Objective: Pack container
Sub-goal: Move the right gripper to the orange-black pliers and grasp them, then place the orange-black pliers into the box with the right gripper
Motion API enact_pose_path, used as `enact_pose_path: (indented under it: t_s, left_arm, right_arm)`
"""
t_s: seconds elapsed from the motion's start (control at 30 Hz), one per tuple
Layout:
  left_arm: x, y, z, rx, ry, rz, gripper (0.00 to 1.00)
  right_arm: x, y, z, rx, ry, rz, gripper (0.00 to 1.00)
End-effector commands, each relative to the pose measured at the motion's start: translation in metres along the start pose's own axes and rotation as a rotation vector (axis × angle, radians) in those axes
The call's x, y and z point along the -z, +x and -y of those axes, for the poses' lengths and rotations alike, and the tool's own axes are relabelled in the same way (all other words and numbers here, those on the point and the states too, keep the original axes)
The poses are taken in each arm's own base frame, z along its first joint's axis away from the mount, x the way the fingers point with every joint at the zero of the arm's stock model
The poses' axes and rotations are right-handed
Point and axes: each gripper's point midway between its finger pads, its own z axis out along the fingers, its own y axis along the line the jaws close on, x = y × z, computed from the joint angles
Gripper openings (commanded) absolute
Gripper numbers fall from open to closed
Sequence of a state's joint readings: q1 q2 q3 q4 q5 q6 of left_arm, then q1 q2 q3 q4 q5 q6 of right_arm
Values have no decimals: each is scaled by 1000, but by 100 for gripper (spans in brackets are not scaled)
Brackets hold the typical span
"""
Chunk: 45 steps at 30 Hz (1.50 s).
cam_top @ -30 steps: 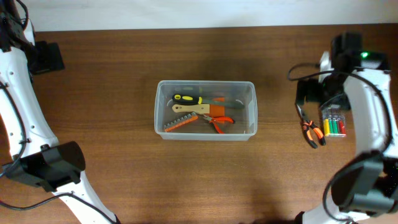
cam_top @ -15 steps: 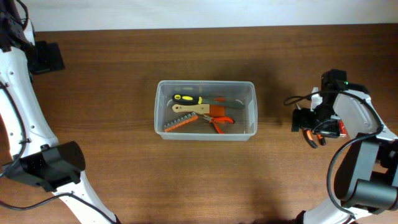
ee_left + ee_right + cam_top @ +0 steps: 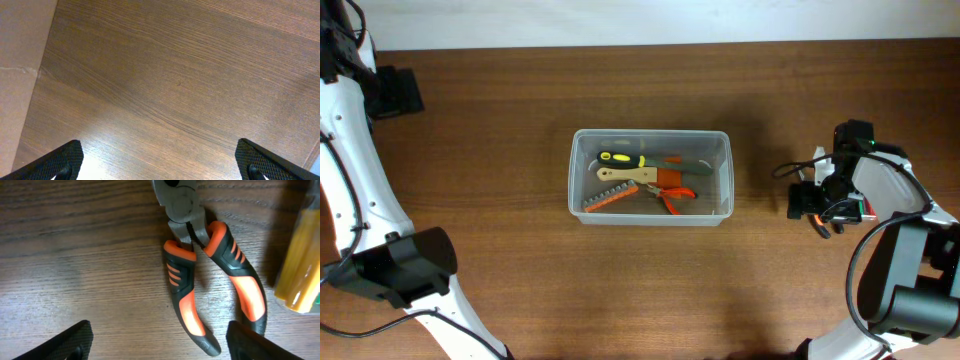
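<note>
With its fingers spread apart and empty, your right gripper (image 3: 159, 332) hangs just over the orange pliers (image 3: 182, 287), one of whose handles runs lengthwise between the fingers, and the container (image 3: 650, 133) sits well apart to its left, mid-table (image 3: 500, 250), so this arm is nearer.

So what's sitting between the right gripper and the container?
Nothing: the overhead view shows only bare wooden table between the container and the right gripper, which hovers over orange pliers.
</note>
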<state>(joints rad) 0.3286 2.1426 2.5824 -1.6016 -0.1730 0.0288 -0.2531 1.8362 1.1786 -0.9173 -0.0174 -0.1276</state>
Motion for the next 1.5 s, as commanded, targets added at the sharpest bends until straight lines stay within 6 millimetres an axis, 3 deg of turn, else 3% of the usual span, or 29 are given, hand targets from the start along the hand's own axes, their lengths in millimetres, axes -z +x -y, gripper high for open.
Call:
enact_pose_path:
  t_s: [0.0, 0.27, 0.53, 0.67, 0.7, 0.8, 0.97, 1.17, 1.33, 1.47]
  left_arm:
    - [2, 0, -3, 20, -3, 4, 99]
    - [2, 0, -3, 21, -3, 4, 99]
    - [2, 0, -3, 21, -3, 4, 99]
    - [2, 0, -3, 21, -3, 4, 99]
    - [2, 0, -3, 20, -3, 4, 99]
    - [2, 0, -3, 21, -3, 4, 99]
    - [2, 0, -3, 21, -3, 4, 99]
    - [2, 0, -3, 21, -3, 4, 99]
    - [2, 0, -3, 21, -3, 4, 99]
    - [2, 0, -3, 21, -3, 4, 99]
  right_arm:
    - [-12, 5, -1, 4, -15, -40, 82]
    - [-31, 13, -2, 2, -27, -106, 74]
    - [-32, 10, -9, -47, -62, -96, 52]
    - [-32, 7, -8, -118, -57, -84, 52]
    - [-32, 7, -8, -127, -57, -85, 48]
    - [-32, 6, -8, -136, -56, -84, 23]
    - [-32, 6, -8, -143, -56, -83, 21]
    - [-32, 6, -8, -153, -55, -84, 13]
    - [-15, -1, -10, -186, -60, -57, 10]
    - [24, -19, -19, -159, -66, 34, 7]
